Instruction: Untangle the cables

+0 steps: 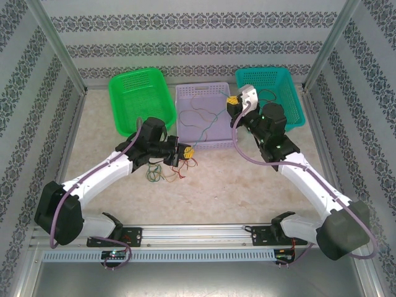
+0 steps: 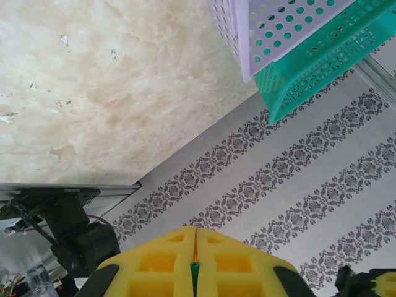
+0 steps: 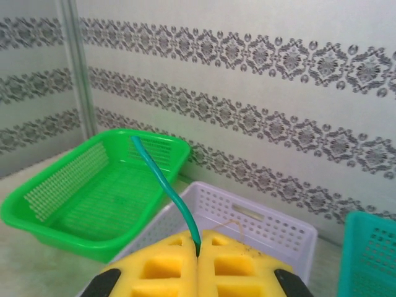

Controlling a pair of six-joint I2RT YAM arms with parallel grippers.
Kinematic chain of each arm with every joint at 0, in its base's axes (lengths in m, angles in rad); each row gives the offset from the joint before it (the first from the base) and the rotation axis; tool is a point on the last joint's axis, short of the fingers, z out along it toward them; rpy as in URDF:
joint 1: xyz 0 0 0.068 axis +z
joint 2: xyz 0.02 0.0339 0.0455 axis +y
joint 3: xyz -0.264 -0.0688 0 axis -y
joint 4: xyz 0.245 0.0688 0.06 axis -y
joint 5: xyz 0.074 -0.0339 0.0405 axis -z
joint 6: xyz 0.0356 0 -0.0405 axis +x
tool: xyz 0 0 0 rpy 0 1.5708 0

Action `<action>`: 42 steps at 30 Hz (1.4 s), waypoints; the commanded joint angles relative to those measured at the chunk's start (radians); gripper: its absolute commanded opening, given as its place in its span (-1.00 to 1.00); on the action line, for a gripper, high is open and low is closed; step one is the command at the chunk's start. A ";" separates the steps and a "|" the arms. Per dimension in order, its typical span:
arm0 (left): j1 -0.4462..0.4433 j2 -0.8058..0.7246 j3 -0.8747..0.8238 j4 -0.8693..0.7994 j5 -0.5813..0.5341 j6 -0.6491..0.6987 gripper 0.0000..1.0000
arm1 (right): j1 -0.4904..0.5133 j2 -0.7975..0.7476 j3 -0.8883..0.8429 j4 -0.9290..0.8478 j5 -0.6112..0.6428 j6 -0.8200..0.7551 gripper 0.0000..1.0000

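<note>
Separation step in hand: left gripper (image 1: 187, 153) and right gripper (image 1: 232, 101) hold jaws clamped on apparently one green cable (image 3: 167, 192) spanning the lilac basket (image 1: 204, 87), while the tangle (image 1: 166, 172) lies on the worktop (image 1: 229, 185) beside the left gripper, so the next move calls for drawing the strand free.

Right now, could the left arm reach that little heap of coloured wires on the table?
Probably yes: the heap lies on the open table just beside the left gripper, with nothing between them. But that gripper is shut on a green cable, so it would likely have to let go first.
</note>
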 commanded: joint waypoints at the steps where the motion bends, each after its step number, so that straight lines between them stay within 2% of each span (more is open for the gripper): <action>1: 0.006 -0.006 -0.045 -0.223 0.016 0.105 -1.00 | -0.099 0.010 0.098 0.193 0.022 0.169 -1.00; 5: 0.006 0.034 -0.002 -0.261 0.005 0.162 -1.00 | -0.105 0.055 0.129 0.230 -0.043 0.382 -1.00; 7: 0.004 0.058 0.030 -0.298 -0.005 0.208 -1.00 | -0.099 0.074 0.135 0.247 -0.022 0.502 -1.00; 10: 0.004 0.088 0.060 -0.355 -0.016 0.268 -1.00 | -0.081 0.080 0.142 0.252 0.066 0.578 -1.00; 13: 0.002 0.091 0.043 -0.356 -0.020 0.276 -1.00 | -0.076 0.082 0.150 0.258 0.145 0.642 -1.00; 20: 0.003 0.103 0.036 -0.368 -0.037 0.288 -1.00 | -0.063 0.131 0.183 0.356 0.209 0.849 -1.00; 34: 0.005 0.083 -0.012 -0.385 -0.068 0.271 -1.00 | -0.085 0.133 0.212 0.436 0.304 1.064 -1.00; 40: 0.004 0.090 0.010 -0.376 -0.082 0.261 -1.00 | -0.063 0.133 0.217 0.398 0.244 1.019 -1.00; 42: 0.007 0.080 0.015 -0.352 -0.095 0.244 -1.00 | -0.049 0.132 0.228 0.370 0.200 0.958 -1.00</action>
